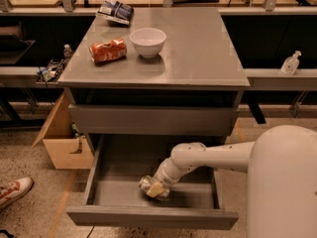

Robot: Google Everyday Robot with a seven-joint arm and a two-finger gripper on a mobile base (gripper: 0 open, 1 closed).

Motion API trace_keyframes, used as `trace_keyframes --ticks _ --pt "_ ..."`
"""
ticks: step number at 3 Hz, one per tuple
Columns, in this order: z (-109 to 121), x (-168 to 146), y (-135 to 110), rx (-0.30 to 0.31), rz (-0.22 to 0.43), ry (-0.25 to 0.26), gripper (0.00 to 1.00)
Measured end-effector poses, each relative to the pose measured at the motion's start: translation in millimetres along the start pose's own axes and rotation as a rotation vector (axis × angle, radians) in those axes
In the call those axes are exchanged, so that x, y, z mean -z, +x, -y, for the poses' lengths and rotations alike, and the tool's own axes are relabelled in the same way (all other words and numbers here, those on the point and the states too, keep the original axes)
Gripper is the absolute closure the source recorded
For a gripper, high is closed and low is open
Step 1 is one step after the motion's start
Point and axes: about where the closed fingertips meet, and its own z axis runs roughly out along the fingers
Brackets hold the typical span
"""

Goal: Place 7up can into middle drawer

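Observation:
The middle drawer (pixel 115 186) is pulled open, a wide shallow grey tray below the upper grey drawer front (pixel 148 120). My white arm reaches down into it from the right. My gripper (pixel 156 188) is low in the drawer, near its front middle, and wraps the silvery 7up can (pixel 146 183), which lies on or just above the drawer floor. Both the can's ends show past the gripper.
On the cabinet top stand a white bowl (pixel 147 42), an orange-red soda can (pixel 107 50) on its side and a chip bag (pixel 115 11). A cardboard box (pixel 62 143) sits left of the cabinet. A person's shoe (pixel 14 190) is at lower left.

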Motion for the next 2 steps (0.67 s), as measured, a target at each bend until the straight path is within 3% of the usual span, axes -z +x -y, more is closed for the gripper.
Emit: trace_keyframes --ticks 2 --pt "-12.6 15.5 -19.3 0.064 0.065 -0.024 0.12"
